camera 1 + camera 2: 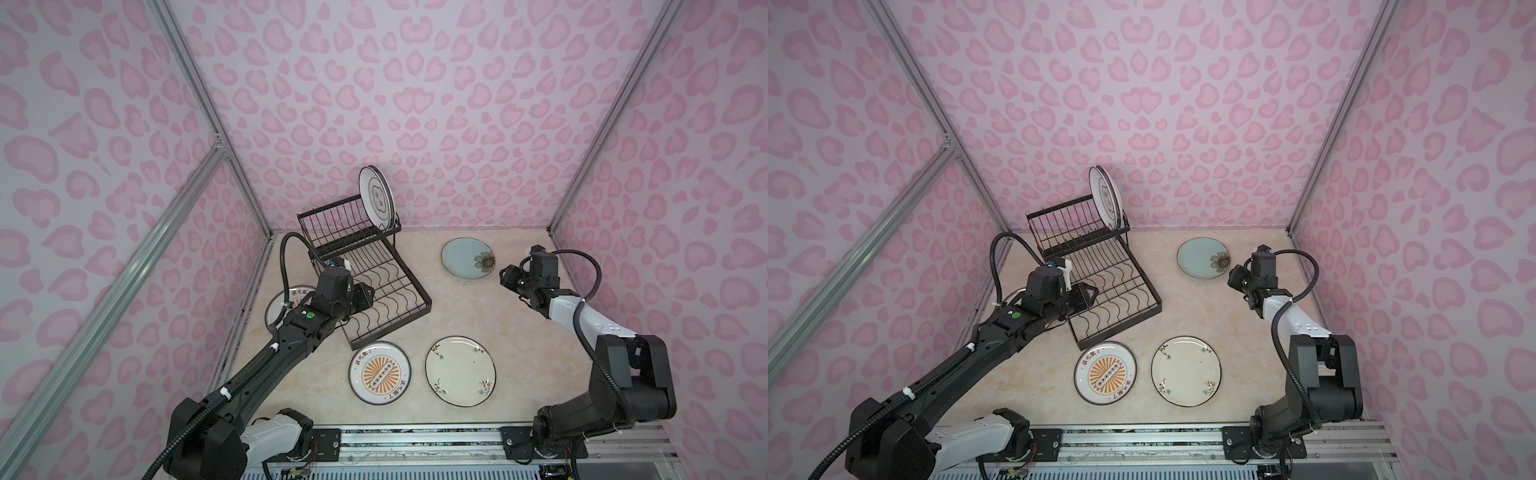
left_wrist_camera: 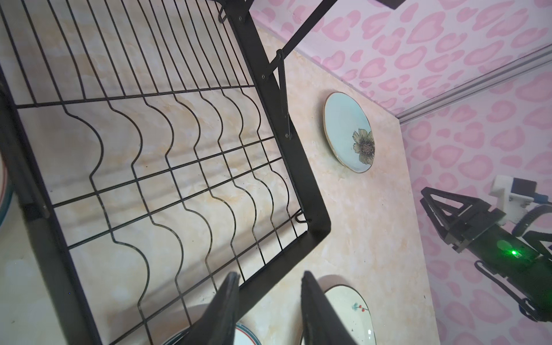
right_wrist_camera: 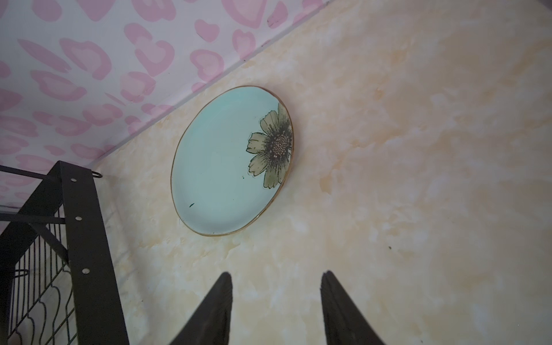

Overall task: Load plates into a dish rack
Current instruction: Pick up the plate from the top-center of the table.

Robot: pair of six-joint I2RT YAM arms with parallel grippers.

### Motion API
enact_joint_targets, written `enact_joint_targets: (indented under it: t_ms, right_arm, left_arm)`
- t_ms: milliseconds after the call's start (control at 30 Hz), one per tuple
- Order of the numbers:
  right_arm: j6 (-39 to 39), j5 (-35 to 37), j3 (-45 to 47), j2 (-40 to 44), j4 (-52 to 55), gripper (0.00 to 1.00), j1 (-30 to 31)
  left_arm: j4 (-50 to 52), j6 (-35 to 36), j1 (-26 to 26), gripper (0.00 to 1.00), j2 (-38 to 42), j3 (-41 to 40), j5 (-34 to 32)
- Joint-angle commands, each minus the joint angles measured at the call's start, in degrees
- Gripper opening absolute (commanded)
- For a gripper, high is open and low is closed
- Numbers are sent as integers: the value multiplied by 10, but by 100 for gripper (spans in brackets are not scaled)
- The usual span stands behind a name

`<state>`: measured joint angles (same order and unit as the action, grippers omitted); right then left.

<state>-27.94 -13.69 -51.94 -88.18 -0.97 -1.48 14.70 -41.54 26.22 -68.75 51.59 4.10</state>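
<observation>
On the marbled desk (image 1: 478,307) the blue-green plate (image 3: 215,167) is lying flat near the dish rack (image 2: 318,224), and I am holding the left gripper (image 2: 270,274) and right gripper (image 3: 277,274) apart and empty, worrying that a shallow rim pinch could send it skidding.

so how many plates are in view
6: quatrefoil plate and another behind it upright in the dish rack, flower plate at back, sunburst plate and cream plate in front, lettered plate under the left arm. More may be hidden.
</observation>
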Motion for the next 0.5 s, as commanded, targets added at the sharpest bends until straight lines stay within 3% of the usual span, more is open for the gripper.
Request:
enact_joint_targets:
  t_ms: [0, 467]
  right_arm:
    - [-25, -62, -4, -25, -32, 48, -13]
    - [-38, -91, -71, -151, -62, 46, -29]
  left_arm:
    - [-10, 0, 6, 37, -19, 14, 3]
    - [14, 21, 29, 37, -57, 43, 19]
